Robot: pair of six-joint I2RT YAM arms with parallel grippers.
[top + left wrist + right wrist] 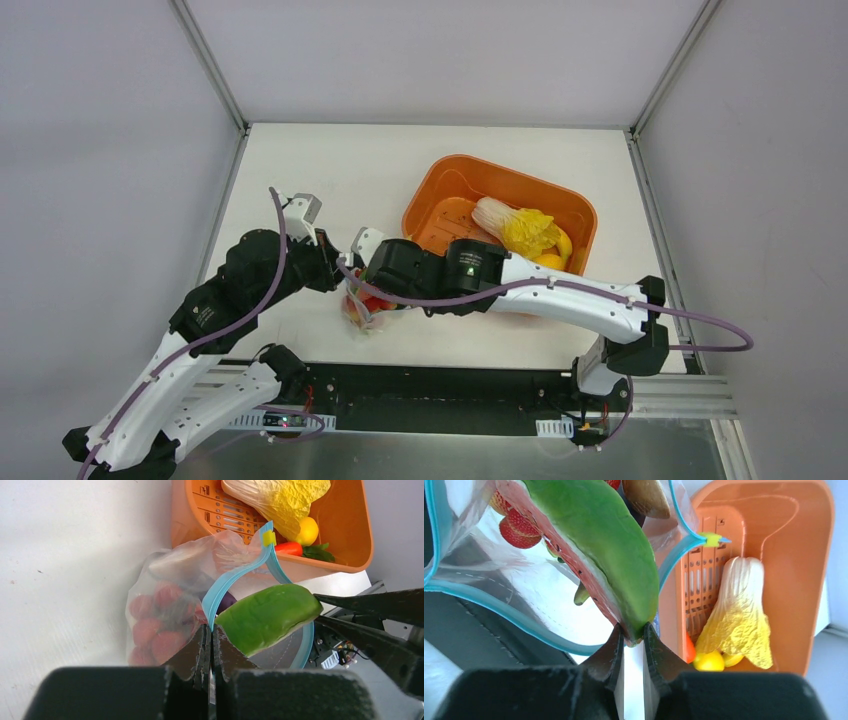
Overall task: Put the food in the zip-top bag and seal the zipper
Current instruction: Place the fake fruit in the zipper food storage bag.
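The clear zip-top bag (165, 605) stands open by the orange tub, holding red strawberries (516, 530) and a purple piece. My left gripper (211, 635) is shut on its blue zipper (227, 580) at the near rim and holds the mouth up. My right gripper (633, 635) is shut on the tip of a watermelon slice (609, 545), green rind up, which hangs in the bag's mouth. In the top view the bag (362, 310) shows between both grippers, the left gripper (335, 270) beside the right gripper (372, 290).
The orange tub (440, 185) sits just behind the bag, holding a yellow-white cabbage (739, 615), a lemon (307, 530) and a red pepper (289, 548). A yellow slider (269, 538) sits at the zipper's far end. The table's front edge and a black rail lie in front of the bag.
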